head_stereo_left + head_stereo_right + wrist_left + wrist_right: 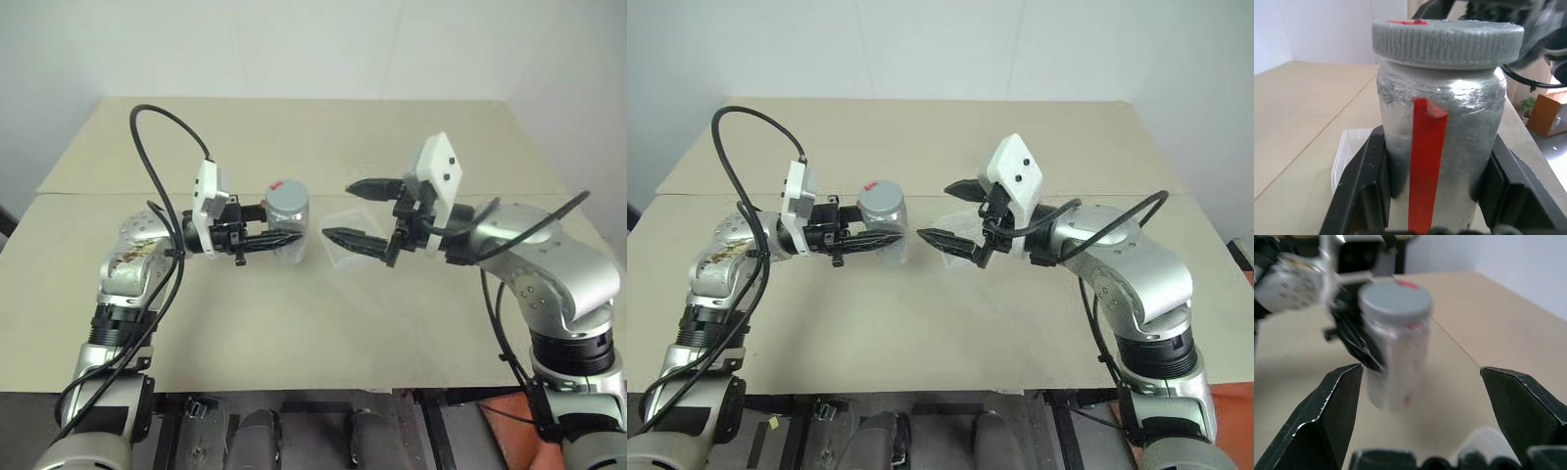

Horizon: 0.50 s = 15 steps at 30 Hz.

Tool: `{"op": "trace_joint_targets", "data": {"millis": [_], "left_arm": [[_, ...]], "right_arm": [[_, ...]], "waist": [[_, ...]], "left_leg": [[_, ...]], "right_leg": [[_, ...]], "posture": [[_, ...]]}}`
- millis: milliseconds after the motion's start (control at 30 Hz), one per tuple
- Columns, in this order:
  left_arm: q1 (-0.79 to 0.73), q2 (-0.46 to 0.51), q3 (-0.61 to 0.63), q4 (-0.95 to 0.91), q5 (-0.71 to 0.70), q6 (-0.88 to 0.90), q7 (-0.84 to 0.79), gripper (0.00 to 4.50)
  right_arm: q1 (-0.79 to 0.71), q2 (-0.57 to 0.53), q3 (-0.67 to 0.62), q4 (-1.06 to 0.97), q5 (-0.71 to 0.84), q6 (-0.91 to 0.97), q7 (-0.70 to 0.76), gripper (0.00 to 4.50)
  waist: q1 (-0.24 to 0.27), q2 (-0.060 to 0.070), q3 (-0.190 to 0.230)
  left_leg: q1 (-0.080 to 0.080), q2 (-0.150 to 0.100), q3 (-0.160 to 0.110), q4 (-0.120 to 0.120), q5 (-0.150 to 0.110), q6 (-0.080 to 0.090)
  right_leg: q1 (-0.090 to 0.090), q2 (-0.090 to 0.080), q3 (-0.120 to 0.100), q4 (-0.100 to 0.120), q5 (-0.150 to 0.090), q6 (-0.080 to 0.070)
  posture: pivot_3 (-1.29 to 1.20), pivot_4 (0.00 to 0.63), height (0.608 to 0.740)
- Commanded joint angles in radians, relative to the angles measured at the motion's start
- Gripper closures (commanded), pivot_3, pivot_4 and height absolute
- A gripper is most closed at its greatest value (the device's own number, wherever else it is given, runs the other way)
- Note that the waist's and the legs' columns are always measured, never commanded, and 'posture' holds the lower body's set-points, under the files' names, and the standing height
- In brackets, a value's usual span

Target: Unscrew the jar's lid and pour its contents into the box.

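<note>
Two grippers face each other above a beige worktop (294, 323). Left gripper (257, 233): black fingers clamped on the sides of the jar (288, 227), held upright off the worktop, lid (286, 196) on. Right gripper (355, 213): fingers spread wide, empty, just beside the jar with a gap between.

Head views: the box (343, 238), a faint clear tray, lies on the worktop beyond the right gripper's fingers, near the jar.

Left wrist view: the lid's ribbed grey edge and a red mark on top; the jar's cloudy cylindrical wall carrying a vertical red strip; a white rimmed corner of the box behind the jar; the fingers' flat black pads (1498, 171) against the jar wall.

Right wrist view: the jar, blurred, with red and white label patches, between two pointed black fingertips (1337, 401); a rounded pale box corner at the bottom right, by the right fingertip. Contents cannot be made out.
</note>
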Motion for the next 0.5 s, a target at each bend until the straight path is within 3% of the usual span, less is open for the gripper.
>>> {"op": "trace_joint_targets", "data": {"millis": [33, 500], "left_arm": [[-0.022, -0.018, -0.005, -0.022, 0.001, -0.019, 0.012, 2.58], [-0.030, -0.019, -0.011, -0.019, 0.002, -0.019, 0.007, 2.58]], "right_arm": [[-0.058, 0.054, 0.017, -0.026, -0.010, -0.021, -0.054, 0.04], [-0.147, 0.208, 0.118, 0.058, -0.107, -0.029, -0.165, 0.04]], "waist": [[0.000, 0.000, 0.000], [0.004, 0.000, 0.000]], "left_leg": [[0.000, 0.000, 0.000, 0.000, 0.000, 0.000], [0.000, -0.001, 0.001, 0.000, 0.000, 0.000]], "right_leg": [[0.000, 0.000, 0.000, 0.001, 0.000, 0.000], [0.000, 0.000, -0.001, 0.005, 0.000, 0.000]], "posture": [[0.00, 0.150, 0.740], [0.00, 0.150, 0.740]]}}
